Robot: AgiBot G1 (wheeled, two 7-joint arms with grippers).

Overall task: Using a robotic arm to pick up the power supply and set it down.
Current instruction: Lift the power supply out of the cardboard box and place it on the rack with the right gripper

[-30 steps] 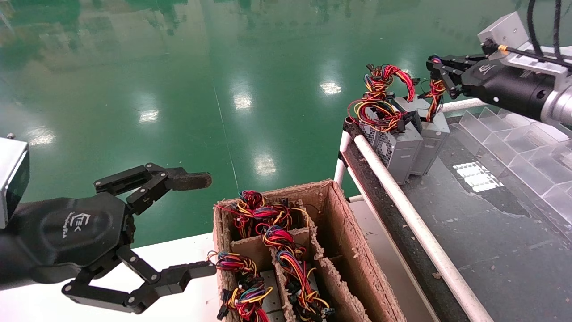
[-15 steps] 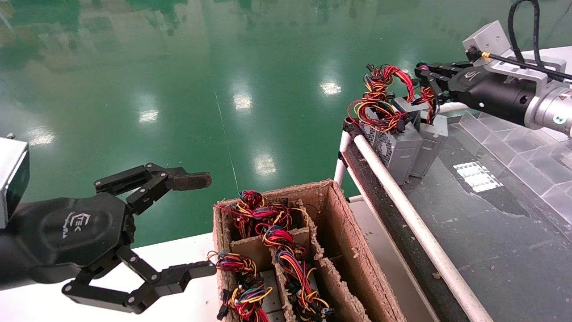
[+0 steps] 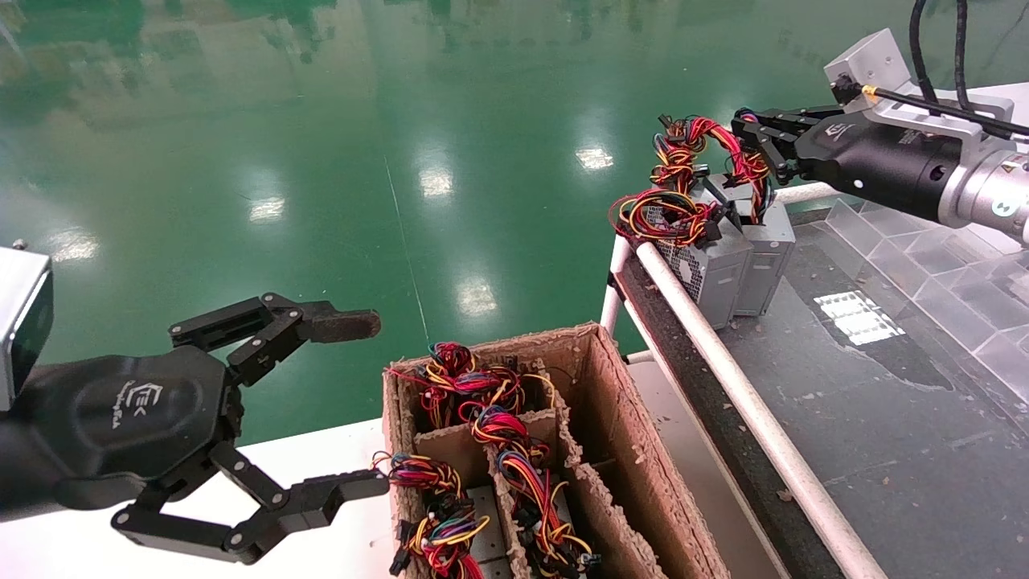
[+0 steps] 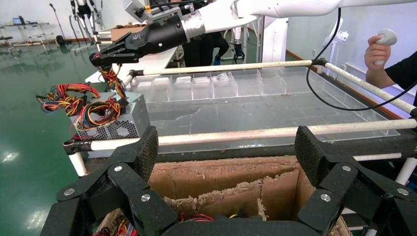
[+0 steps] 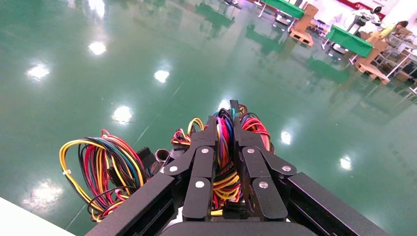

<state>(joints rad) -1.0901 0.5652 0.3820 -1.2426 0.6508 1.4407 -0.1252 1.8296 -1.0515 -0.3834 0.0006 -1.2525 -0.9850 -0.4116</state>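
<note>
The right gripper (image 3: 752, 137) is pinched tight on the wire bundle (image 5: 225, 147) of a power supply (image 3: 764, 249), its fingers closed with red, yellow and black strands squeezed between them, and nothing else in its hold; that grey box stands on end at the far left corner of the dark work surface (image 3: 868, 418), just inside the white rail (image 3: 723, 370) and touching a second power supply (image 3: 707, 265) beside it. The left gripper (image 3: 354, 410) hangs wide open and empty over the white table beside the cardboard box (image 3: 619, 426), whose compartments hold more wired units. Judging from its metal casing, the box is likely dense and rigid, while the bundle is soft and springy, so a hold on the wires alone may let the box swing or tip; the perforated vent faces would give a steadier, though smoother, purchase
</note>
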